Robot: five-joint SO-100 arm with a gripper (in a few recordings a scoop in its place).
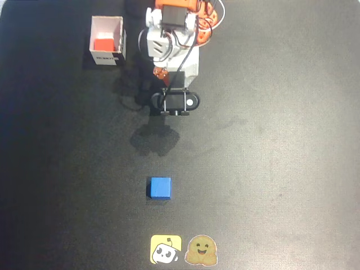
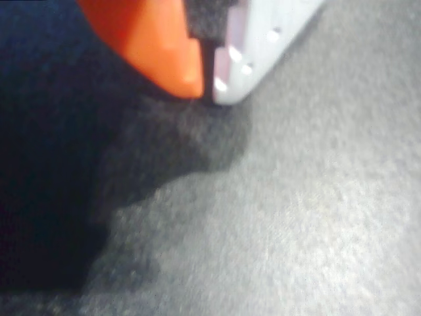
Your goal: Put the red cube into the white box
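Observation:
In the overhead view the red cube point(image 1: 103, 44) lies inside the white box point(image 1: 119, 35), against its left wall. The box stands at the upper left of the black table, its dark label facing the near side. My gripper point(image 1: 162, 75) sits folded under the orange and white arm at the top centre, to the right of the box and apart from it. The wrist view shows the orange finger point(image 2: 164, 52) and the white finger point(image 2: 263, 39) meeting at their tips, so the gripper point(image 2: 208, 89) is shut with nothing between them, above bare dark mat.
A blue cube point(image 1: 160, 187) rests alone on the mat below the arm, toward the near edge. Two flat stickers, a yellow one point(image 1: 166, 249) and a brown one point(image 1: 201, 250), lie at the bottom edge. A black bracket point(image 1: 175, 102) juts out from the arm.

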